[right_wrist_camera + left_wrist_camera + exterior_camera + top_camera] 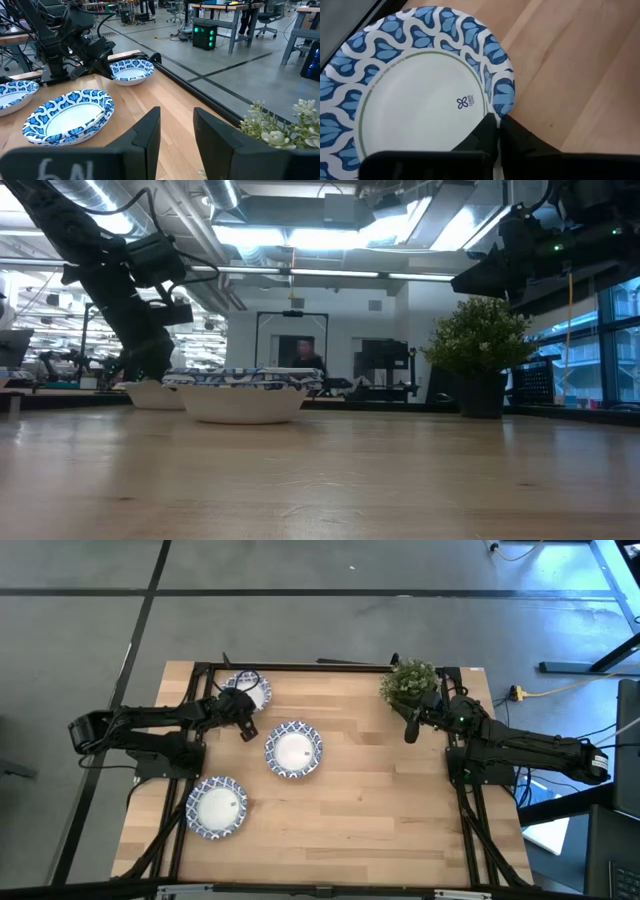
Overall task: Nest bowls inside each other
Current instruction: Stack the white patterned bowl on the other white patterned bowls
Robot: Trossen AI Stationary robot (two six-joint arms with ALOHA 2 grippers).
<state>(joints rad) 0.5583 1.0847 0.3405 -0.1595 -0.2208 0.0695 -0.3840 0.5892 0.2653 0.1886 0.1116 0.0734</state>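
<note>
Three blue-and-white patterned bowls show on the wooden table. One bowl (250,690) sits near the far edge, one (293,750) in the middle and one (217,807) toward the near left. In the right wrist view the middle bowl (70,116) looks like more than one nested. My left gripper (243,712) is shut on the far bowl (420,95). My right gripper (411,728) hangs open above the table beside the potted plant (409,683), touching nothing. My left gripper pinches the far bowl's patterned rim (502,102) between its two fingers, one inside the bowl and one outside. It comes from the table's left and near side, slanting down. In the right wrist view the bowl (131,70) appears to rest on the table.
The potted plant (480,355) stands at the far right corner, next to my right arm. A black rail (300,667) runs along the table's far edge behind the far bowl. Bare wood (390,800) lies across the middle and near right.
</note>
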